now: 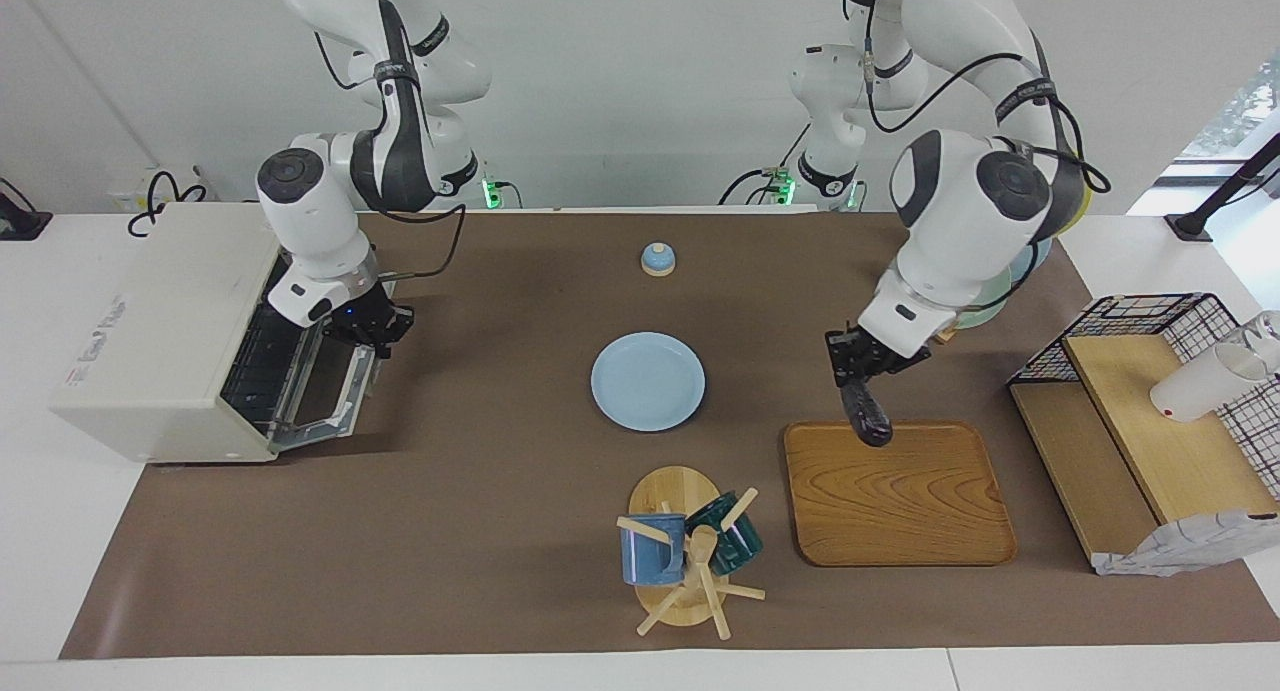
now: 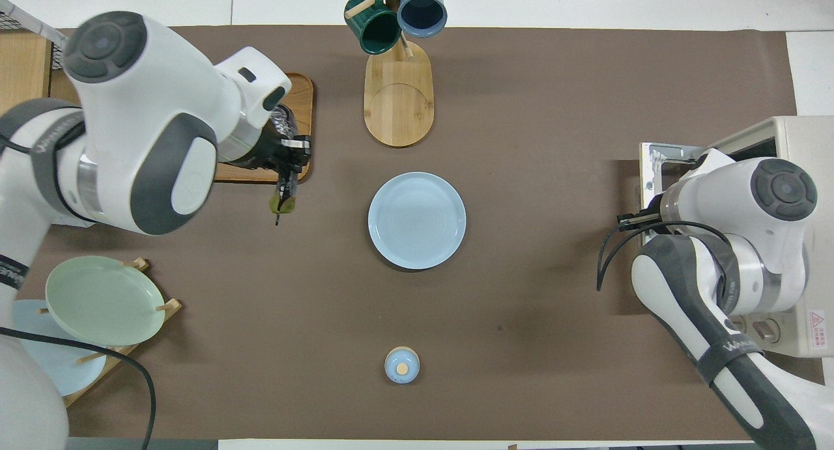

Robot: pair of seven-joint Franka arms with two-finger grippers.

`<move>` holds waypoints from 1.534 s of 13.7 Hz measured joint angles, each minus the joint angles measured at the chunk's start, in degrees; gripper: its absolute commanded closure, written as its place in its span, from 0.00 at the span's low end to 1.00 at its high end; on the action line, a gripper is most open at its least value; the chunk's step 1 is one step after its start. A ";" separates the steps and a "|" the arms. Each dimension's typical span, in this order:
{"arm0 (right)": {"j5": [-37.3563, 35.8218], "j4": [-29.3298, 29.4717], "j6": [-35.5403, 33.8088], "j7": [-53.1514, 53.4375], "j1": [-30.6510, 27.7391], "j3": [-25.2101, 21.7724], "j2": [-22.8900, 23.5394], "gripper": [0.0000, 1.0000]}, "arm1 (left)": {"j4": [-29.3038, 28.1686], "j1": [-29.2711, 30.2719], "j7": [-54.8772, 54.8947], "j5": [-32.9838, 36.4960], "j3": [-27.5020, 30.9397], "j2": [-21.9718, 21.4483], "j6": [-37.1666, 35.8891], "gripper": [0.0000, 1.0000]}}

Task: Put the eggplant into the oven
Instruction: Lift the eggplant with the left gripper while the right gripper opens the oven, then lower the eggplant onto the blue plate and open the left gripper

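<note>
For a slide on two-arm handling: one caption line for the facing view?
Left gripper lifts the slim dark eggplant above the wooden tray; right gripper holds the off-white toaster oven's door open.

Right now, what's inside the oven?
Through the open door of the oven only a wire rack shows. The deeper part is hidden. The eggplant hangs from the left gripper.

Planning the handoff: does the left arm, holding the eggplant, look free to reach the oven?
Probably not directly: the right gripper sits at the open oven door, across the table from the eggplant.
</note>
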 measured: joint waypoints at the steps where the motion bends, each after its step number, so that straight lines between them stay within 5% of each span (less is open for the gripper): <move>1: -0.21 0.02 1.47 1.20 0.45 -0.25 1.73 1.00 | -2.41 -2.58 -2.06 -0.61 -0.08 -0.50 2.79 1.00; 6: -0.74 2.12 3.01 5.48 4.55 -1.33 3.92 1.00 | -16.12 -17.29 -13.28 -0.86 -0.15 0.50 22.94 1.00; 11: -0.85 3.57 0.62 12.78 11.49 -1.34 3.91 1.00 | -16.58 -17.84 -13.53 -0.86 0.56 4.72 28.12 1.00; 12: -0.86 4.44 -0.42 12.93 11.74 -1.34 3.91 1.00 | -16.57 -17.83 -13.53 -0.86 0.59 4.96 28.42 0.30; 13: -0.86 5.26 -1.48 12.93 11.80 -1.34 3.91 1.00 | -16.56 -17.82 -13.53 -0.86 0.69 5.04 28.51 0.00; 16: -0.86 6.12 -2.46 12.93 11.83 -1.33 3.91 0.98 | -15.92 -17.20 -13.43 -0.86 1.54 4.82 28.04 0.00; 17: -0.87 6.12 -2.46 12.93 11.96 -1.26 3.93 0.86 | -14.98 -15.41 -12.54 -0.86 1.80 4.17 26.26 0.00; 21: 1.96 7.27 -3.62 14.34 12.44 0.22 3.94 0.81 | -5.71 -2.31 -4.24 -0.86 2.17 0.35 10.25 0.00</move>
